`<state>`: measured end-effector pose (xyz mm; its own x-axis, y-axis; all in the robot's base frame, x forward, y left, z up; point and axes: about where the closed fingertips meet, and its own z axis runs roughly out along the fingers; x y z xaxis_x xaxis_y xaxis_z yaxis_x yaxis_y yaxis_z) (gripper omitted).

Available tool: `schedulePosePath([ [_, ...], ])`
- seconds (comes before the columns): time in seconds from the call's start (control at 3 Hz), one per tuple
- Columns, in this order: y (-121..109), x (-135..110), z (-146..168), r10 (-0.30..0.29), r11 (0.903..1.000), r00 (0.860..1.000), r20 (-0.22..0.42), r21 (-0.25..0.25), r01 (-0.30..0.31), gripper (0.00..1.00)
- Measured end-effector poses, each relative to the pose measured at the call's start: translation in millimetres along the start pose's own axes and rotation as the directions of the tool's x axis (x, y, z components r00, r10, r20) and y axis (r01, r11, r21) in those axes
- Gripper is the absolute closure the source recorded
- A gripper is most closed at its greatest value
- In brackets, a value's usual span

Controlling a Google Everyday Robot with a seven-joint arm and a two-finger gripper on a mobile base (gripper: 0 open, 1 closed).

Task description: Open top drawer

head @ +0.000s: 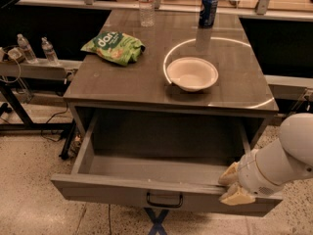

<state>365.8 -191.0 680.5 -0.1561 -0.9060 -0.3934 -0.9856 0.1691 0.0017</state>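
The tan two-finger gripper was open over the front panel's top edge at the right end of the wide grey metal top drawer. The drawer stood pulled far out beneath the grey tabletop, which held a round white bowl.

White arm reaching in from the right edge, forearm angling down and leftward, gripper sitting low at the lower right
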Motion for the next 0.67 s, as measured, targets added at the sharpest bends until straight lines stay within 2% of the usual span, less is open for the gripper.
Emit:
schedulePosePath([
  [0.33,-8.9,-12.6,-23.7,-0.021,0.9993,0.999,-0.031,0.031,0.022,0.00],
  [0.67,-14.7,-25.8,-42.9,-0.046,0.9971,0.998,-0.053,0.059,0.049,0.00],
])
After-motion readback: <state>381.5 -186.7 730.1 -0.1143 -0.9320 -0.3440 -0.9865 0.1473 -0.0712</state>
